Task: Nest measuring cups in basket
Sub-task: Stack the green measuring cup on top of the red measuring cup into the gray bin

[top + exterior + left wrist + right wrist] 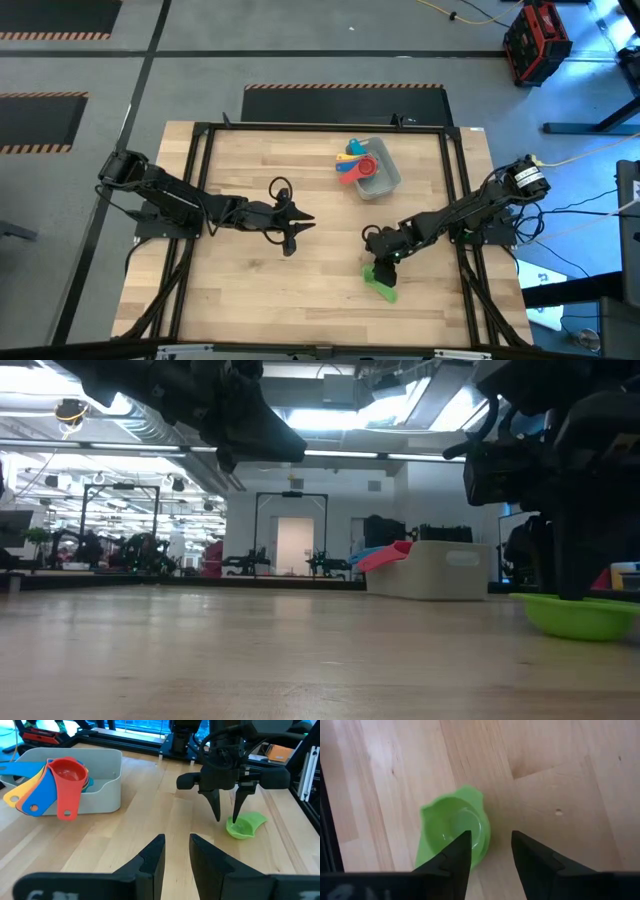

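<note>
A green measuring cup [380, 281] sits upright on the table near its front right; it also shows in the right wrist view [451, 824]. My right gripper [226, 817] is open and points down at it, one finger over the bowl and one outside the rim. The grey basket [389, 180] stands at the far middle-right. It holds a stack of cups, the red one [67, 772] on top, with blue, light blue and yellow handles fanning over its edge. My left gripper [297, 230] is open and empty at mid-table. My right gripper comes at the green cup from above, pointing down. One fingertip [236, 815] stands inside the bowl by the rim [479, 832], the other outside. I cannot tell whether either finger touches the cup. The cup rests on the table.
Bare wood lies between the two grippers and between the green cup and the basket. A black frame [200, 135] runs around the table top.
</note>
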You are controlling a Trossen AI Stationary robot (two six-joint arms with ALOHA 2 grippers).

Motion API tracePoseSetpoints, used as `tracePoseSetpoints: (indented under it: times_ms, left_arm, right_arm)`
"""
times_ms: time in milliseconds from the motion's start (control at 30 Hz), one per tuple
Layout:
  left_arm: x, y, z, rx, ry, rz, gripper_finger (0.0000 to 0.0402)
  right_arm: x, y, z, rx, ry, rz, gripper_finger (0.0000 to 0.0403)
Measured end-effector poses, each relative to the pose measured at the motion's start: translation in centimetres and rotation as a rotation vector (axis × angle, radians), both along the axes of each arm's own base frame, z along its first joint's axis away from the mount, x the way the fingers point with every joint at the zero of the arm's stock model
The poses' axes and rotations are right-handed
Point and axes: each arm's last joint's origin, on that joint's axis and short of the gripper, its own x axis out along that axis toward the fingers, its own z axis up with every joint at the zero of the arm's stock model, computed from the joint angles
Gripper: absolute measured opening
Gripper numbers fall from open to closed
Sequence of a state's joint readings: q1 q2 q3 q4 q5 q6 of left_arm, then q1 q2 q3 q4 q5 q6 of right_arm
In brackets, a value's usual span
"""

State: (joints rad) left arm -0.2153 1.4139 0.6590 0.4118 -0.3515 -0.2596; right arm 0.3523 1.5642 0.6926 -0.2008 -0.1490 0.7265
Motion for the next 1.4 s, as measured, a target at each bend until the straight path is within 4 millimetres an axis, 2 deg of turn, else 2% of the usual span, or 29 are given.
tracePoseSetpoints:
  times_ms: [467,567,767,967,1100,1267,1400]
  left_arm:
    - [0.0,0.0,0.0,0.001,-0.001,0.003,0.0082]
    - [0.0,0.0,0.0,0.001,0.000,0.003,0.0082]
    - [0.0,0.0,0.0,0.002,0.000,0.004,0.0082]
    - [0.0,0.0,0.0,0.002,0.000,0.005,0.0081]
    - [0.0,0.0,0.0,0.007,0.000,0.004,0.0081]
    - [0.0,0.0,0.0,0.010,0.000,0.007,0.0081]
    - [0.0,0.1,0.0,0.019,-0.002,0.032,0.0081]
  right_arm:
    - [0.3,0.1,-1.3,0.009,0.056,-0.015,0.0140]
    - [0.3,0.1,-1.2,0.013,0.047,-0.014,0.0111]
    - [0.4,0.0,-1.3,0.016,0.046,-0.018,0.0017]
    - [0.5,-0.2,-1.2,0.023,0.047,0.004,0.0021]
    - [1.5,-0.6,-0.2,0.030,0.020,0.113,0.0011]
    - [2.9,-2.1,2.4,-0.077,0.042,0.275,0.0016]
    - [4.2,-3.9,5.3,-0.185,0.030,0.424,0.0011]
